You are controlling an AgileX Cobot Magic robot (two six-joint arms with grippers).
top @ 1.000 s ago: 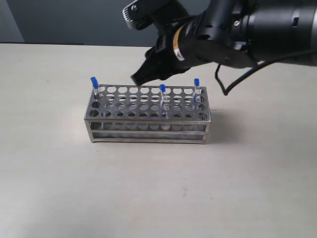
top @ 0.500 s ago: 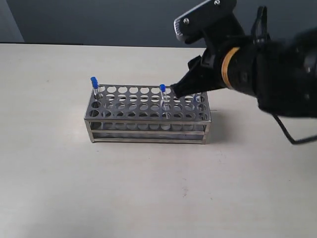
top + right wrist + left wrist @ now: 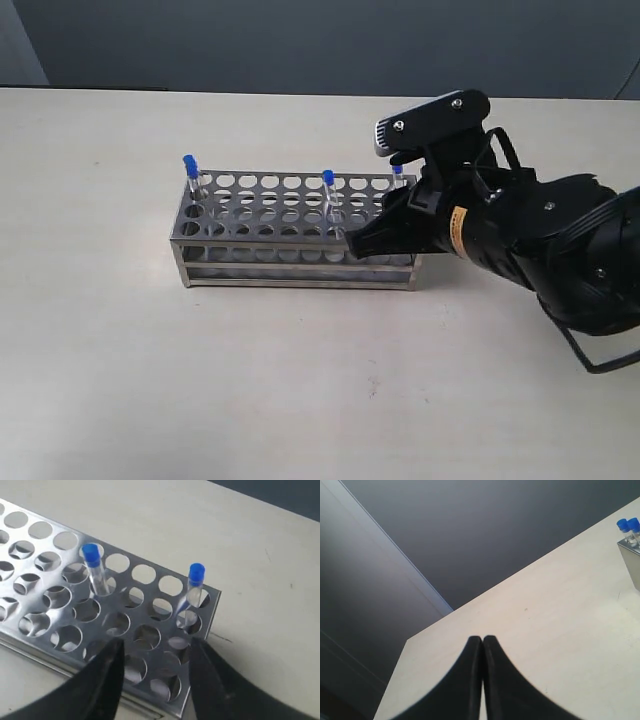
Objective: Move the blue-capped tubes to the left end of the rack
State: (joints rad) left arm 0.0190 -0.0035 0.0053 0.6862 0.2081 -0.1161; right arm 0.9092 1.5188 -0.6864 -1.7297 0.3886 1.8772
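The steel rack (image 3: 270,215) stands mid-table. Two blue-capped tubes stand at its left end, one (image 3: 328,190) near the middle, and one (image 3: 397,172) at the right end, half hidden by my right arm. My right gripper (image 3: 362,240) is open, low over the rack's right front corner. In the right wrist view the right gripper (image 3: 156,652) hovers over empty holes of the rack (image 3: 45,585), short of the right-end tube (image 3: 195,587) and the middle tube (image 3: 95,572). My left gripper (image 3: 482,640) is shut and empty, far from the rack (image 3: 632,560); two blue caps (image 3: 623,524) show there.
The rack sits on a pale table (image 3: 300,380) with a dark wall behind. The bulky black right arm (image 3: 540,240) lies right of the rack. The table's far edge (image 3: 435,622) shows in the left wrist view.
The right arm has swung rightward from above the rack's back and come down to the rack's right front corner, its gripper open throughout. The tubes have not moved.
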